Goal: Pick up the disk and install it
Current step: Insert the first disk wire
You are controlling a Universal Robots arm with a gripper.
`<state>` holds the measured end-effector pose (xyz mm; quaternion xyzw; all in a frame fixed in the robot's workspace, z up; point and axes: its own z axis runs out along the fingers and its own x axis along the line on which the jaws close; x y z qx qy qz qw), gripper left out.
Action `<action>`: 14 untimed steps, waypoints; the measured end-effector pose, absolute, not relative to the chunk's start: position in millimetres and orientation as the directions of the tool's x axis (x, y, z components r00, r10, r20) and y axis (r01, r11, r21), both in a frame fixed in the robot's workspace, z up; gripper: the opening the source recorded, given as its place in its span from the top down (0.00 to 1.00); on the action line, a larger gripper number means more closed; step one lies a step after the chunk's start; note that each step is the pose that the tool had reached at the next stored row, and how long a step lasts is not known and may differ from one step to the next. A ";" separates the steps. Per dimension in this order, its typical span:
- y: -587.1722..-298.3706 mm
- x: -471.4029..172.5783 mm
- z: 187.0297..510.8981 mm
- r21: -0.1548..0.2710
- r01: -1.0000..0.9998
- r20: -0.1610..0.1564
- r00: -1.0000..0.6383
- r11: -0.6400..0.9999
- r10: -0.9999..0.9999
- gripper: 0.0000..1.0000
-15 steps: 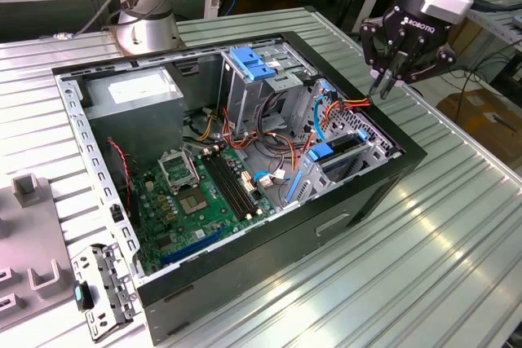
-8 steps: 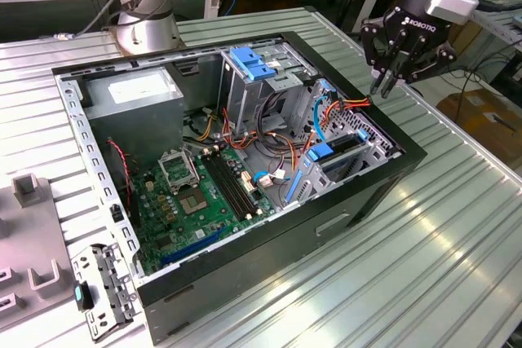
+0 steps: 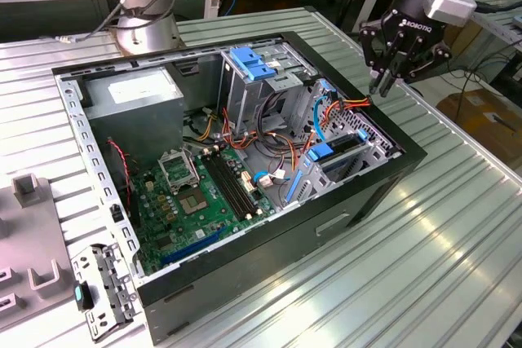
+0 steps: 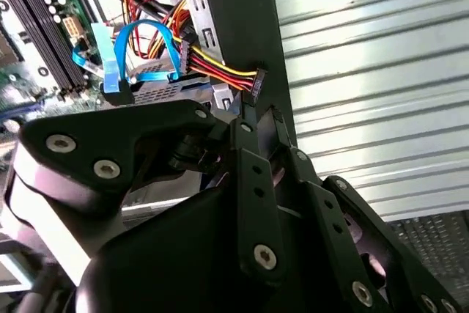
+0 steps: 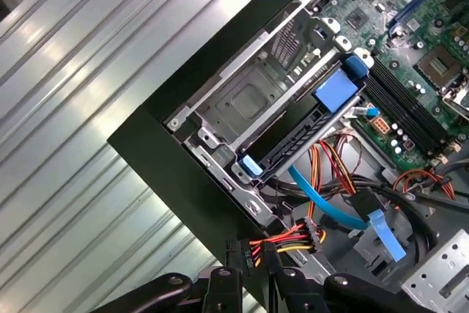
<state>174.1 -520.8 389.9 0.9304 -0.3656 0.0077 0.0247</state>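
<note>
The disk (image 3: pixel 336 152) lies in the low drive bay at the corner of the open computer case (image 3: pixel 245 283), on the exterior view's right. Its blue handle faces the motherboard. In the first wrist view the disk (image 5: pixel 333 93) sits slotted beside the grey metal bay plate (image 5: pixel 245 104). My gripper (image 3: pixel 383 85) hovers above the case's far right rim, fingers together and empty. In both wrist views its fingertips (image 4: pixel 253 119) are right by a black power connector (image 5: pixel 236 253) with red, yellow and orange wires draped over the rim.
A tall silver cage with a light-blue latch (image 3: pixel 253 63) stands in the middle of the case. The power supply box (image 3: pixel 134 95), the motherboard (image 3: pixel 204 193) and blue data cables (image 5: pixel 330 207) fill the rest. A grey fixture (image 3: pixel 33 258) lies on the ribbed table (image 3: pixel 424 258).
</note>
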 end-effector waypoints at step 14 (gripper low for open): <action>-518.6 174.8 369.2 0.038 -0.574 0.035 0.819 -0.818 -0.573 0.67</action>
